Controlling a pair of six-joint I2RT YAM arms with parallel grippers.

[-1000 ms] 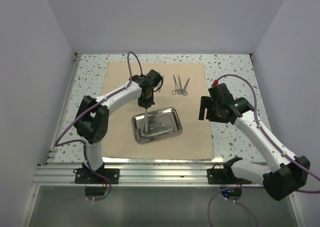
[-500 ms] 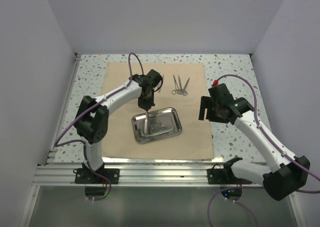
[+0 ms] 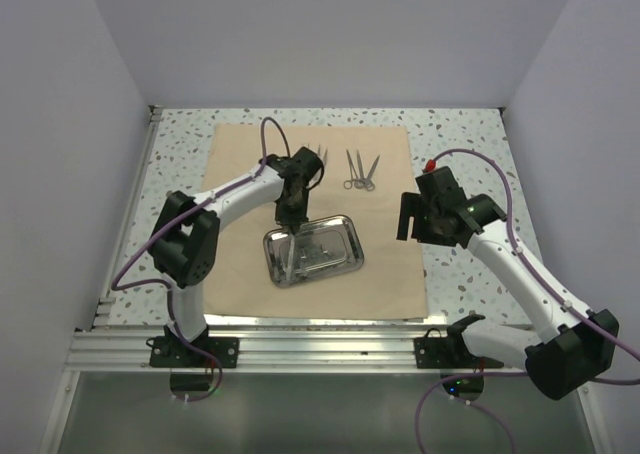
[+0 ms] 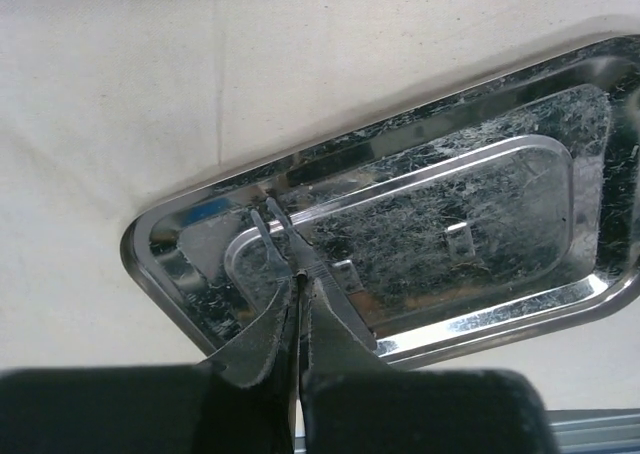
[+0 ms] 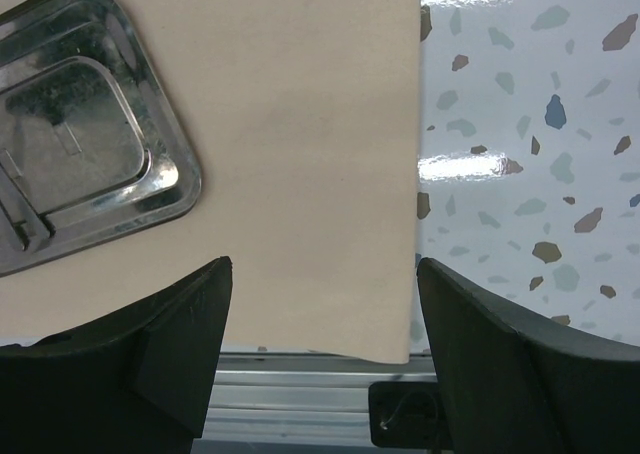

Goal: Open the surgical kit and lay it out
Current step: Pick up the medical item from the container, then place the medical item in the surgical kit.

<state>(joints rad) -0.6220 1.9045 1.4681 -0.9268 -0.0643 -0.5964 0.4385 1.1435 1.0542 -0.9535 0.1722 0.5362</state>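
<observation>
Lowered since a second ago, the left gripper [image 4: 298,286] pinches a scalpel handle in closed jaws inside the steel tray [image 4: 480,214] on the tan cloth [image 3: 240,264]; the right gripper [image 5: 322,269] hovers open-jawed, and scissors [image 3: 360,171] lie beyond the tray.

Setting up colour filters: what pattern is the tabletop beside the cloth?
The tabletop is white with scattered grey-brown speckles, clearest in the right wrist view.
</observation>
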